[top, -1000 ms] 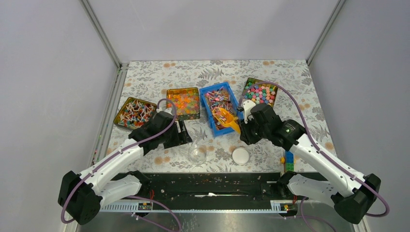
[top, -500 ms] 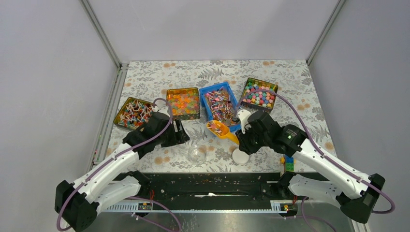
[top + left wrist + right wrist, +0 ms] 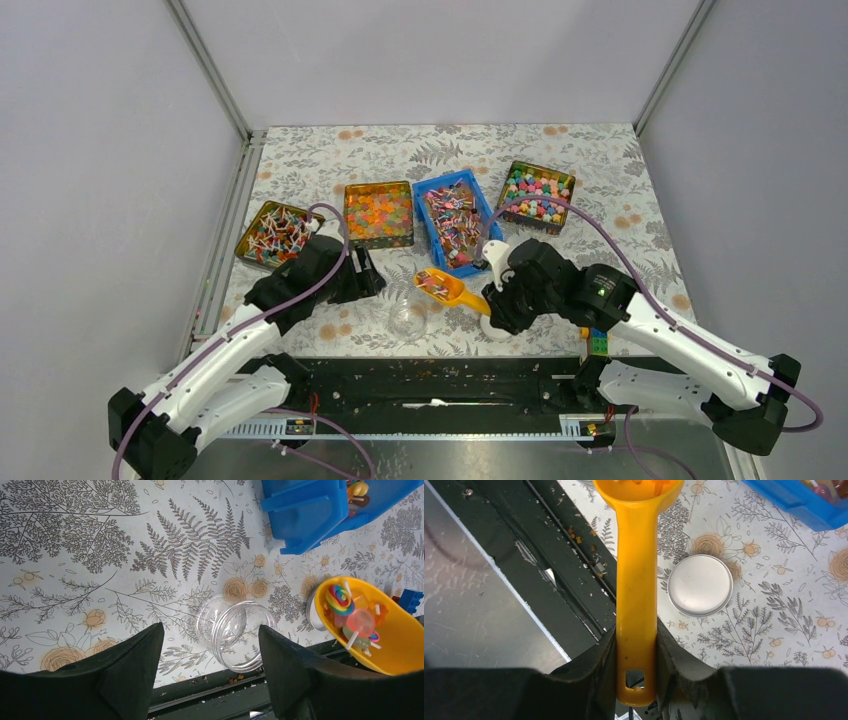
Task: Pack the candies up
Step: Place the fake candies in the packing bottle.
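The candies [image 3: 455, 218] fill a blue bin [image 3: 437, 188] at mid-table; its corner shows in the left wrist view [image 3: 305, 515]. My right gripper [image 3: 488, 303] is shut on the handle of a yellow scoop [image 3: 438, 284], seen in the right wrist view [image 3: 636, 580]. The scoop bowl [image 3: 385, 630] holds a few sweets and hangs just right of the clear jar [image 3: 408, 318]. My left gripper [image 3: 366, 274] is open and empty. In its wrist view [image 3: 210, 629] the open jar [image 3: 231, 632] stands just beyond its fingertips.
A white lid [image 3: 700, 585] lies under my right wrist. Tins of orange jellies [image 3: 378, 213], pastel sweets [image 3: 537, 192] and stick sweets [image 3: 272, 232] flank the bin. Toy bricks [image 3: 597, 337] sit near the right base. The black front rail [image 3: 569, 580] runs close by.
My right gripper has carried the loaded scoop out of the blue bin, toward the near left, up beside the jar. My left gripper has shifted slightly left.
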